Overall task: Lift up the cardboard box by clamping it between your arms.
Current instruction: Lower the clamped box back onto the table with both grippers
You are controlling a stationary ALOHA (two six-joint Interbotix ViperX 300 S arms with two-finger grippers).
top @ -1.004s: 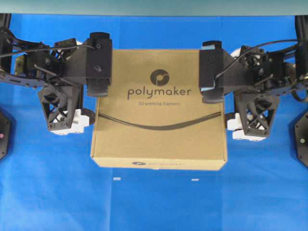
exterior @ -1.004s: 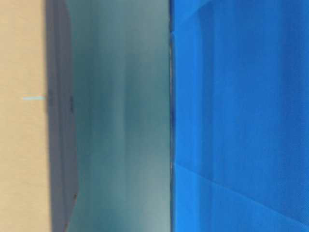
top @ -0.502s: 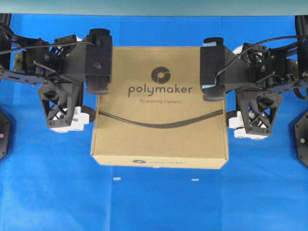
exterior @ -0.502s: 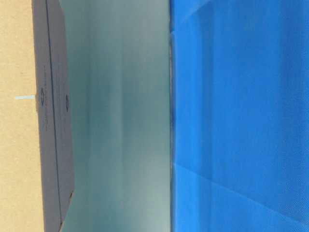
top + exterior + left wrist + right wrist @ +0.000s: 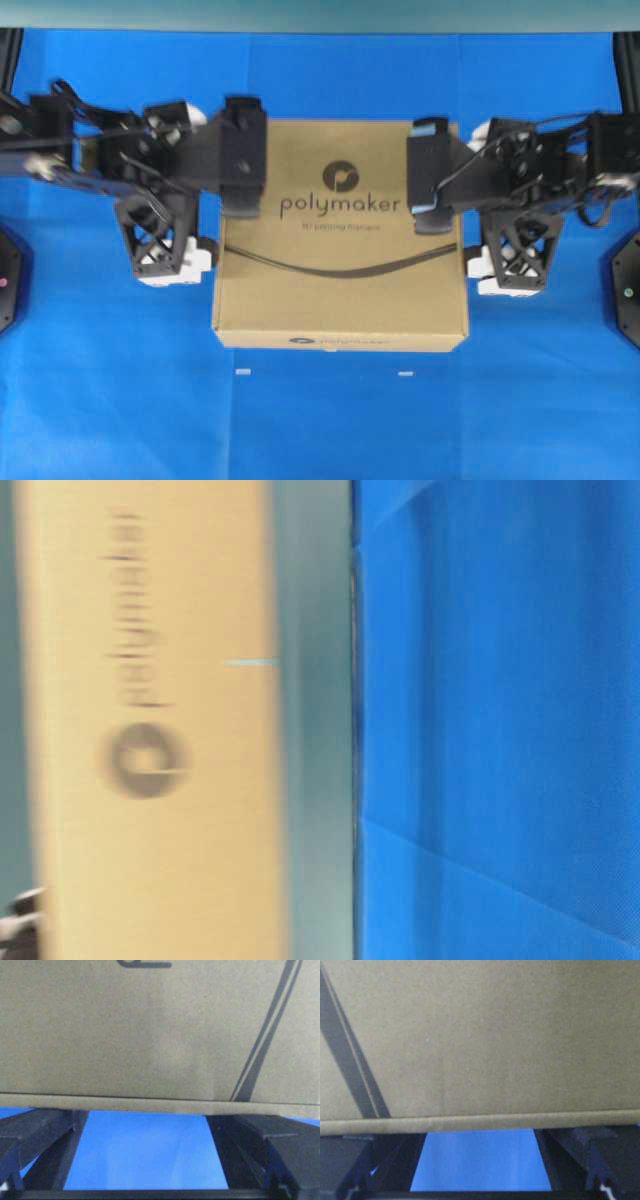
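Observation:
The cardboard box [image 5: 340, 265], flat and tan with the "polymaker" print, hangs between my two arms. The left arm [image 5: 150, 165] bears on its left edge and the right arm [image 5: 520, 160] on its right edge. In the table-level view the box's printed wall [image 5: 150, 730] is blurred and stands apart from the blue table [image 5: 500, 720]. My left gripper [image 5: 147, 1110] is open, and its fingers [image 5: 45, 1130] run under the box edge [image 5: 150, 1104]. My right gripper [image 5: 480, 1130] is open too, with its fingertips hidden beneath the box [image 5: 480, 1035].
Blue cloth [image 5: 320, 430] covers the table. Two small white marks [image 5: 245, 373] lie in front of the box. Black bases stand at the far left [image 5: 5, 285] and far right [image 5: 625, 295]. A teal wall [image 5: 320, 12] runs along the back.
The box has shifted right, looks smaller from overhead, and sits lower and nearer the table. The left arm moved right with it and the right arm moved slightly inward. Both grippers stayed open.

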